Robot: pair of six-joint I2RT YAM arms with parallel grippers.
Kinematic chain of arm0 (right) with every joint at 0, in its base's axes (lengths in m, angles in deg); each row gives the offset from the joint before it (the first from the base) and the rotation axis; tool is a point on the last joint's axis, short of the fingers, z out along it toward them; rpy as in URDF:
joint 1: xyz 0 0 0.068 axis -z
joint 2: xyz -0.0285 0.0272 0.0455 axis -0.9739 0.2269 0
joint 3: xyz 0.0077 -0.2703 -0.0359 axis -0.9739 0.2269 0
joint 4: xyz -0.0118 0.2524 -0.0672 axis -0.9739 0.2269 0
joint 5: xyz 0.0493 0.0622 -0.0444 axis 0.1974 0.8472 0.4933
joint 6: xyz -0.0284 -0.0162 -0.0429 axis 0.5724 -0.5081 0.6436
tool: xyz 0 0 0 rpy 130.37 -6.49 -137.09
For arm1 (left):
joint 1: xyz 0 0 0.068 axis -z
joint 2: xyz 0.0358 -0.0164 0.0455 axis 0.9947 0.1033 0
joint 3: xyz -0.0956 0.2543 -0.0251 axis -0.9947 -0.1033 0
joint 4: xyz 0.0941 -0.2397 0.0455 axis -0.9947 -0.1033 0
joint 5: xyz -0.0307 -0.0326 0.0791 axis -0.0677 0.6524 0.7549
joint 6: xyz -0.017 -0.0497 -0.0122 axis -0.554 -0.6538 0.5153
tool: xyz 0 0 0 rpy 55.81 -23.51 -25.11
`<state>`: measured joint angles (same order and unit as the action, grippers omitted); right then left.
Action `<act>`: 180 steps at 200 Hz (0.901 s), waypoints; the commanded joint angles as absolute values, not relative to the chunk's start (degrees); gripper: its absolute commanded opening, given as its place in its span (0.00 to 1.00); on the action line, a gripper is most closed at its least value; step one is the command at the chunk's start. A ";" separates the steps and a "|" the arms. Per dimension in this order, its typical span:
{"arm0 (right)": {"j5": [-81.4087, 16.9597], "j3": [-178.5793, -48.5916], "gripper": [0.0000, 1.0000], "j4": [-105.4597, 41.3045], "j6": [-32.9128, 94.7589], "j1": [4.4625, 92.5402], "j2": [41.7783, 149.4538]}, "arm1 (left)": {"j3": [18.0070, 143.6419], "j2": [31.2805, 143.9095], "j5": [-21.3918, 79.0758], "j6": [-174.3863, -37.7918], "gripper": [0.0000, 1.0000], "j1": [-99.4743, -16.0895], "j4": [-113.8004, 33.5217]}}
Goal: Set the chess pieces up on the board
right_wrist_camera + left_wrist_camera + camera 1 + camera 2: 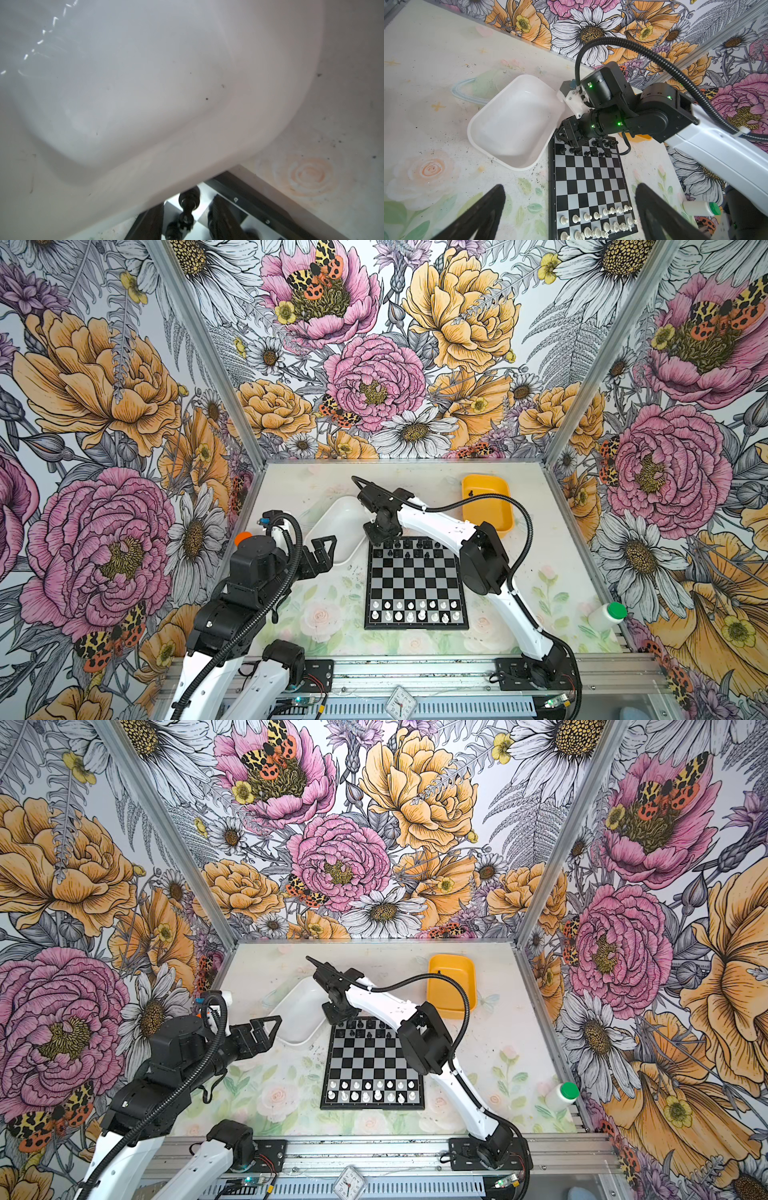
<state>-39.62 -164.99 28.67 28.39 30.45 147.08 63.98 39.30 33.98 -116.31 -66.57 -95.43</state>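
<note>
Right gripper [188, 207] a bit apart around a black piece [189, 200]; left gripper [570, 187] wide, empty. Could knock it over if lifted crooked.

board [415, 585]: black and silver-grey checks, black frame. black chessmen [407, 554]: glossy. white chessmen [410, 605]: opaque. white tub [338, 526]. yellow tub [486, 506]. bottle [602, 617]: white, green cap. walls [104, 385]: pink, orange, white flower print. table [552, 556]: pale pastel roses.

Digits 7, 6, 5, 4, 3, 2 on board [552, 180] frame; clock [400, 703] numerals illegible
</note>
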 commanded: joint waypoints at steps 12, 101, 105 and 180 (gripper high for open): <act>-40.63 -171.49 0.48 28.45 29.90 33.59 141.17 | 67.71 44.40 35.09 -112.86 0.99 -66.49 -92.86; -45.52 -176.44 0.53 30.03 29.79 53.08 136.02 | 87.25 82.83 26.56 -105.72 0.99 -66.75 -71.54; -46.03 -175.98 0.52 30.03 29.81 53.90 136.03 | 88.32 84.76 26.11 -105.82 0.99 -66.44 -70.59; -48.70 -173.59 0.40 29.94 29.05 65.13 142.64 | 107.60 108.55 22.38 -108.26 0.99 -56.65 -69.52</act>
